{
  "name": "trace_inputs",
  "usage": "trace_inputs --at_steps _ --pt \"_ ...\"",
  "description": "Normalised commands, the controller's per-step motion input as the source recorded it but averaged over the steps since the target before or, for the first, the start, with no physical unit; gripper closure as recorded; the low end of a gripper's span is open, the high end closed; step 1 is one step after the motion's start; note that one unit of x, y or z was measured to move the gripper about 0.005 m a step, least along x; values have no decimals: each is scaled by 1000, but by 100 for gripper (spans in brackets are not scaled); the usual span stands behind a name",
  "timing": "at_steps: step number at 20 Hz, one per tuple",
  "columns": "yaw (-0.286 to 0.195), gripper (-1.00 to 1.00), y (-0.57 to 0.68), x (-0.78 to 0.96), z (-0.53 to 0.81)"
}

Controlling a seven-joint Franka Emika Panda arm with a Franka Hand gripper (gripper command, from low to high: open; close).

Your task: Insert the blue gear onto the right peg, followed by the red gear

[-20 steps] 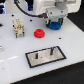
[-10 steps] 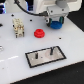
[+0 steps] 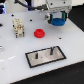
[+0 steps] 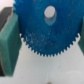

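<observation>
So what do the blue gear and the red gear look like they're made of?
The blue gear, held in the hand, looks like matte plastic, possibly printed: evenly saturated colour, crisp small teeth, a faintly speckled face, no metallic shine. The red gear also looks like plastic, uniformly bright red, but it is too blurred to judge its finish.

Setting: robotics lab bench; plain white flat surface, grey black-edged rectangular peg plate, small beige blocky fixture, cables overhead
</observation>
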Motion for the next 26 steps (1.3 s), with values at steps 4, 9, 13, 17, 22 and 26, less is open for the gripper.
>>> trace_inputs --at_steps 4,9,13,17,22,26 --pt "0 100 -268 847 472" --pt "0 100 -285 844 393" --pt "0 100 -312 831 299" --pt "0 100 -263 808 205" --pt "0 100 -255 736 61" --pt "0 100 -192 601 -3"
